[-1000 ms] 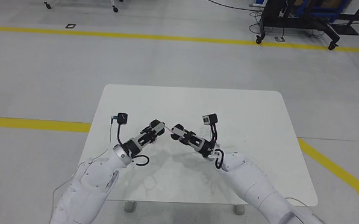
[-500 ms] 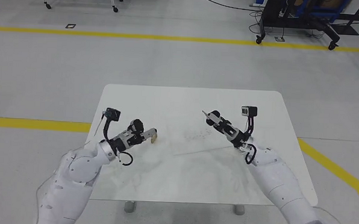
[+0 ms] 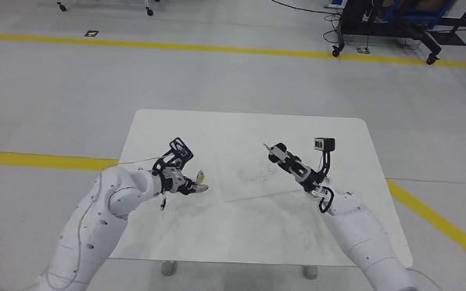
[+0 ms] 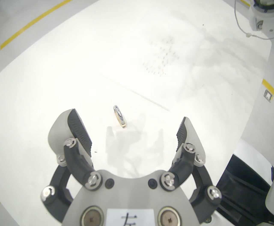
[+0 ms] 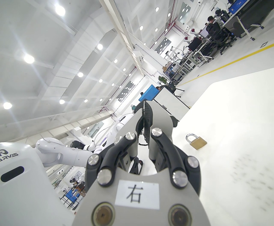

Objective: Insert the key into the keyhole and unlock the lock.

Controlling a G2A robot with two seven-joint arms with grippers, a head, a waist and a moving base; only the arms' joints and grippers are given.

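Small brass padlock w/ steel shackle lies loose on white worktop, just ahead of L claw, which is released, nothing held. R claw clenched; thin key juts from its tips. Risk: unbraced padlock prob. skids under insertion push.

Counting up what is sitting in front of me: five things.
One table is standing here, one padlock is lying toward its nine o'clock, and two grippers are hanging over it: left gripper, right gripper, the right one holding one key.
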